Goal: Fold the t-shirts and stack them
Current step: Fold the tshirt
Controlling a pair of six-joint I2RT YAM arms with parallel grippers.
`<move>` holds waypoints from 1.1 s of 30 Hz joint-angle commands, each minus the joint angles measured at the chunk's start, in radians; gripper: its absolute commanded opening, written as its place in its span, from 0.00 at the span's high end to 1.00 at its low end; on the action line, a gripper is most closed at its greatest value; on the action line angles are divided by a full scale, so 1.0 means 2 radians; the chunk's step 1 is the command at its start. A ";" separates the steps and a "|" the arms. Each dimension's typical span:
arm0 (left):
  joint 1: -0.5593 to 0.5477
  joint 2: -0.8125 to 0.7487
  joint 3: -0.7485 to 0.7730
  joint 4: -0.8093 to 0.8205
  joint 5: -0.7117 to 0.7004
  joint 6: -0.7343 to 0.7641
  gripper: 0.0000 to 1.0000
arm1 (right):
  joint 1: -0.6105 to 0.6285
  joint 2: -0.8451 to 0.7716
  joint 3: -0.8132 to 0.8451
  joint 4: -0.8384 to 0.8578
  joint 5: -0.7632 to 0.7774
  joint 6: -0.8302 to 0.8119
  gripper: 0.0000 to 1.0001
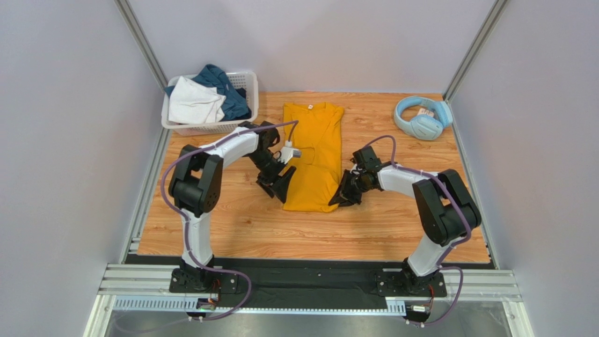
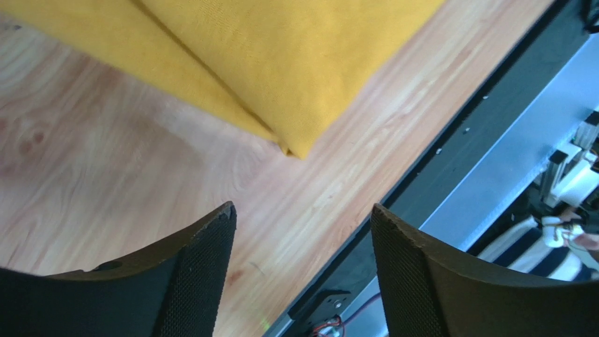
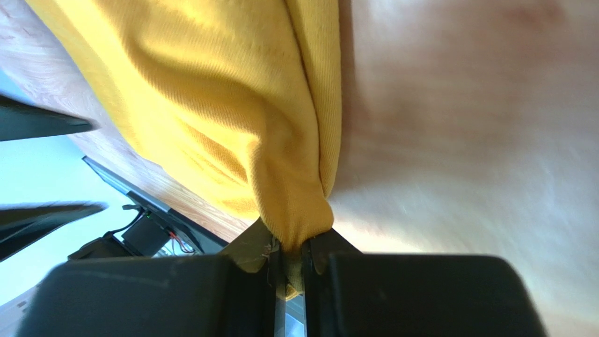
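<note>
A mustard-yellow t-shirt [image 1: 313, 156] lies folded into a long strip down the middle of the wooden table, collar at the far end. My right gripper [image 1: 346, 198] is shut on its near right corner, and the pinched yellow cloth [image 3: 295, 210] bunches between the jaws. My left gripper [image 1: 280, 188] stands open just left of the near left corner [image 2: 295, 144], holding nothing, with bare wood between its fingers [image 2: 204, 267]. A white t-shirt [image 1: 193, 102] and a dark teal-blue one [image 1: 223, 84] lie heaped in the basket.
A white lattice basket [image 1: 249, 95] stands at the far left corner. Light-blue headphones [image 1: 420, 118] lie at the far right. The table's near edge and a black and silver rail [image 2: 492, 140] lie close behind the left gripper.
</note>
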 commanded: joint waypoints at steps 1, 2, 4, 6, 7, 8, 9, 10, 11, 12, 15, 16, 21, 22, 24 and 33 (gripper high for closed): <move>-0.004 -0.082 -0.006 -0.014 0.012 0.010 0.22 | 0.001 -0.052 -0.013 -0.033 0.026 -0.011 0.92; -0.004 -0.083 -0.007 -0.014 0.015 0.009 0.22 | 0.001 -0.052 -0.012 -0.032 0.024 -0.009 0.92; -0.006 -0.078 -0.015 -0.015 0.010 0.009 0.00 | 0.002 -0.049 -0.010 -0.028 0.021 -0.004 0.92; -0.011 -0.076 -0.036 -0.014 0.003 0.016 0.00 | 0.002 -0.049 -0.014 -0.024 0.017 0.002 0.92; -0.014 -0.078 -0.045 -0.011 -0.001 0.017 0.00 | 0.002 -0.050 -0.015 -0.020 0.017 0.004 0.92; -0.019 -0.080 -0.055 0.002 -0.007 0.016 0.00 | 0.002 -0.050 -0.016 -0.019 0.018 0.004 0.92; -0.023 -0.083 -0.073 0.008 -0.012 0.016 0.00 | 0.001 -0.049 -0.018 -0.020 0.019 0.003 0.93; -0.027 -0.082 -0.080 0.016 -0.016 0.014 0.00 | 0.002 -0.048 -0.019 -0.017 0.018 0.006 0.93; -0.035 -0.079 -0.088 0.018 -0.024 0.011 0.00 | 0.001 -0.046 -0.019 -0.015 0.017 0.006 0.93; -0.040 -0.075 -0.089 0.019 -0.027 0.009 0.00 | 0.001 -0.043 -0.019 -0.012 0.015 0.007 0.93; -0.053 -0.065 -0.096 0.030 -0.032 -0.003 0.00 | 0.002 -0.037 -0.020 -0.005 0.010 0.012 0.93; -0.054 -0.062 -0.096 0.038 -0.034 -0.008 0.00 | 0.002 -0.037 -0.021 -0.002 0.010 0.014 0.93; -0.054 -0.048 -0.084 0.060 -0.047 -0.033 0.00 | 0.004 -0.037 -0.019 0.000 0.005 0.017 0.94; -0.054 -0.046 -0.082 0.068 -0.049 -0.041 0.00 | 0.004 -0.036 -0.019 0.002 0.003 0.018 0.94; -0.054 -0.042 -0.083 0.079 -0.059 -0.050 0.00 | 0.007 -0.034 -0.017 0.003 0.001 0.020 0.94; -0.054 -0.029 -0.079 0.131 -0.049 -0.083 0.00 | 0.018 -0.024 -0.009 0.008 -0.004 0.022 0.95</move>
